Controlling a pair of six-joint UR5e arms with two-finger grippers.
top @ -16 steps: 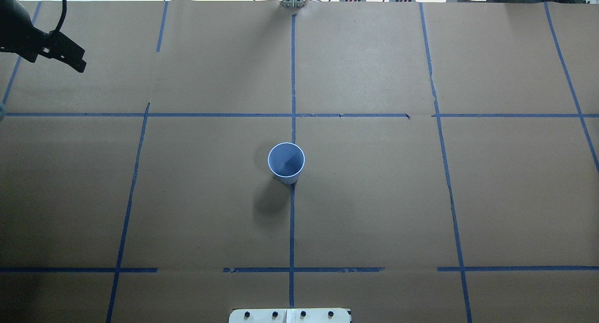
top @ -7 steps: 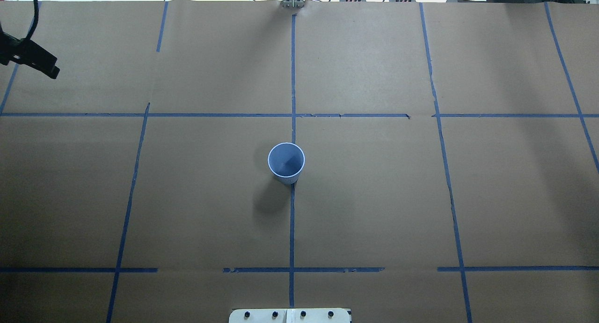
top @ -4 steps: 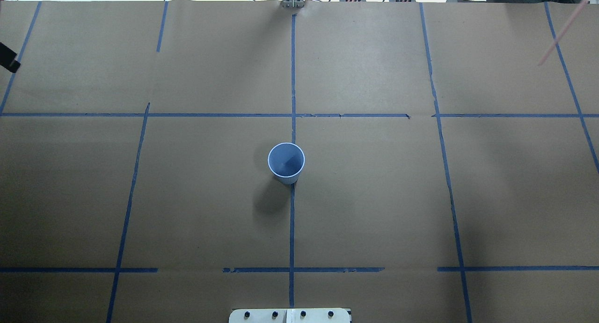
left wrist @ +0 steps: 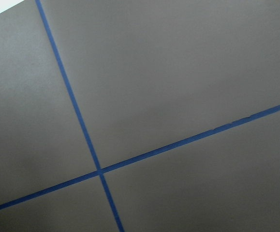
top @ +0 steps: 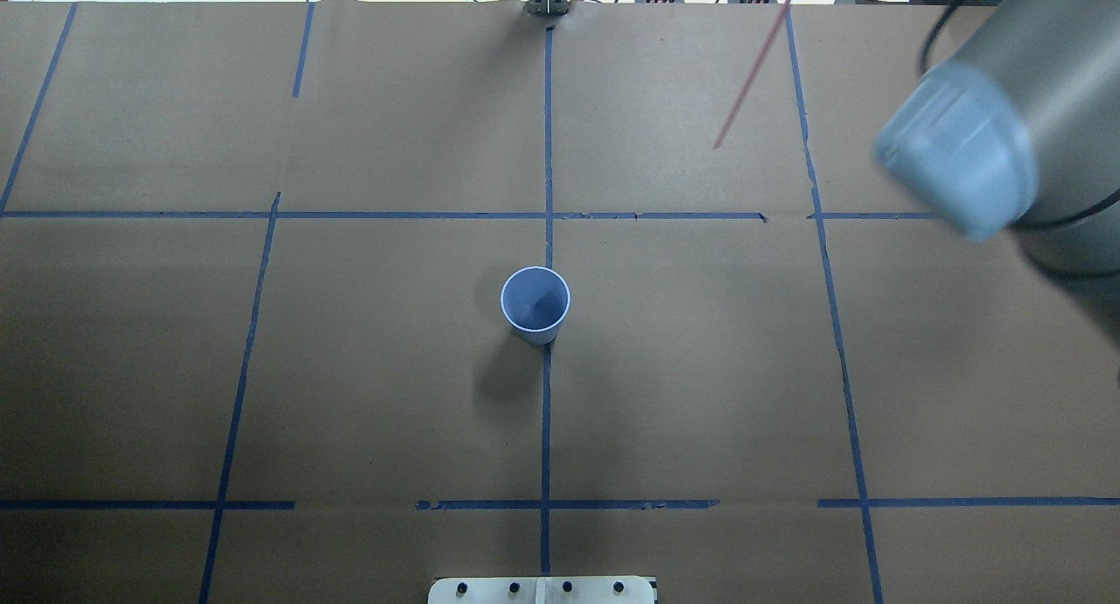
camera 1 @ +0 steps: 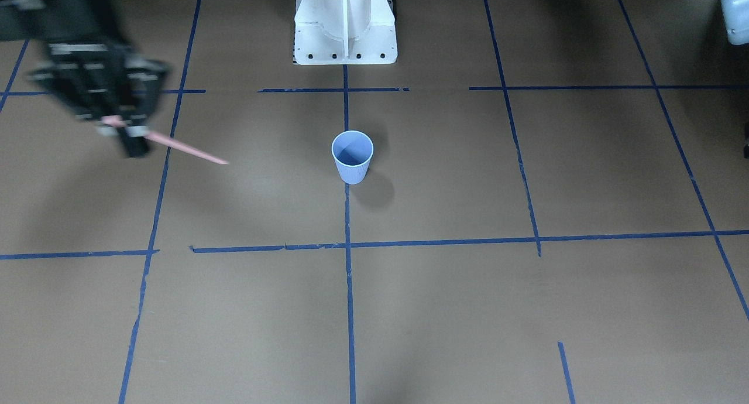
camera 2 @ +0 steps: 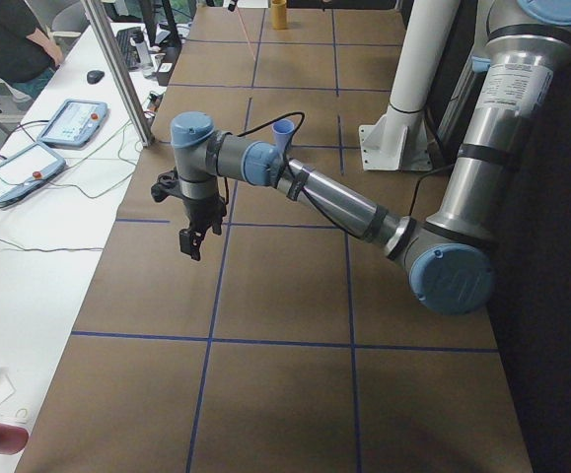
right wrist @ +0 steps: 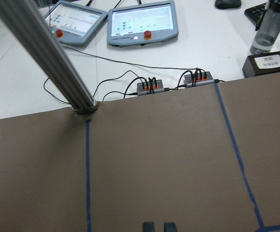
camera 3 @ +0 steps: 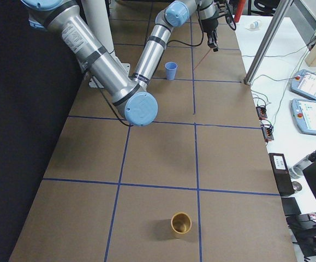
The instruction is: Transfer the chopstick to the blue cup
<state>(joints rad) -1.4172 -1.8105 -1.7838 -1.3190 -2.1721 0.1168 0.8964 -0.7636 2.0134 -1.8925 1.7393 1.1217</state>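
The blue cup (top: 535, 302) stands upright at the table's middle; it also shows in the front view (camera 1: 352, 156). My right gripper (camera 1: 130, 140) is shut on the pink chopstick (camera 1: 187, 149) and holds it in the air, tilted, its free tip pointing toward the cup but well short of it. In the overhead view the chopstick (top: 757, 66) shows, at the far right of centre. The right wrist view shows the fingertips (right wrist: 148, 226) close together. My left gripper (camera 2: 191, 239) hangs over the table's left end, seen only from the side; it is open.
A tan cup (camera 3: 181, 222) stands on the table's right end. My right arm's elbow (top: 962, 149) hangs over the right half. Metal posts (right wrist: 57, 58), cables and screens line the far edge. The robot's white base (camera 1: 345, 23) is at the near edge.
My left gripper has drawn back out of the overhead view on the left. The chopstick has come in from the far right and moved leftward toward the centre, with the right arm's elbow following.
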